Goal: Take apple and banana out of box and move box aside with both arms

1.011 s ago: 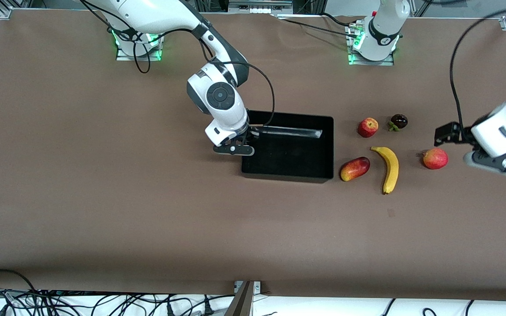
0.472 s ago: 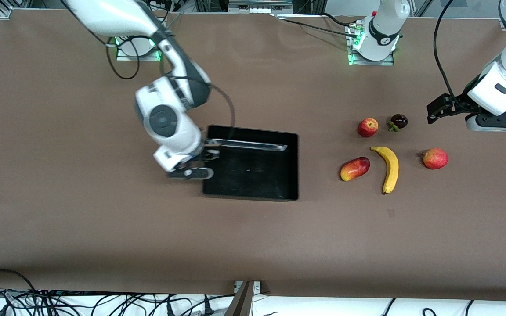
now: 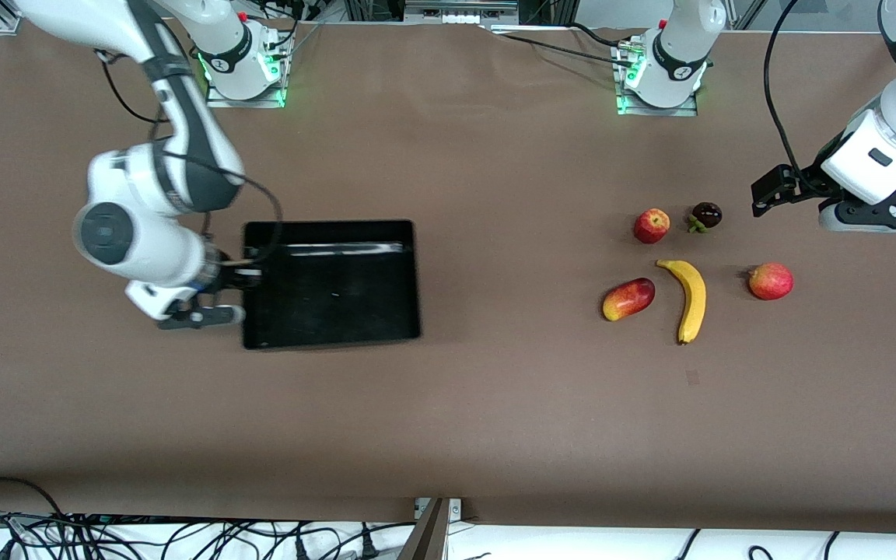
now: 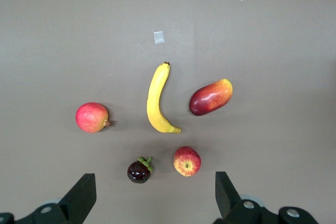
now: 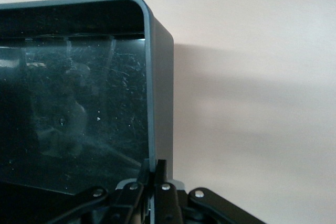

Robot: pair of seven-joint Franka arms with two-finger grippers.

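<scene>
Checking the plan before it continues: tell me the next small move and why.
Probably keep the right hand shut, carry the box further aside and lower it to the table. The box is empty and is held toward the right arm's end of the table, apart from the apple and banana. The open left hand waits above the table near the fruit.

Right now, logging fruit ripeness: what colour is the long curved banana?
Yellow banana with dark tips, clearest in the left wrist view.

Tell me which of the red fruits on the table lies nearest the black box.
The elongated red-yellow mango, beside the banana toward the box. The apple and the larger round red fruit lie farther from it.
</scene>
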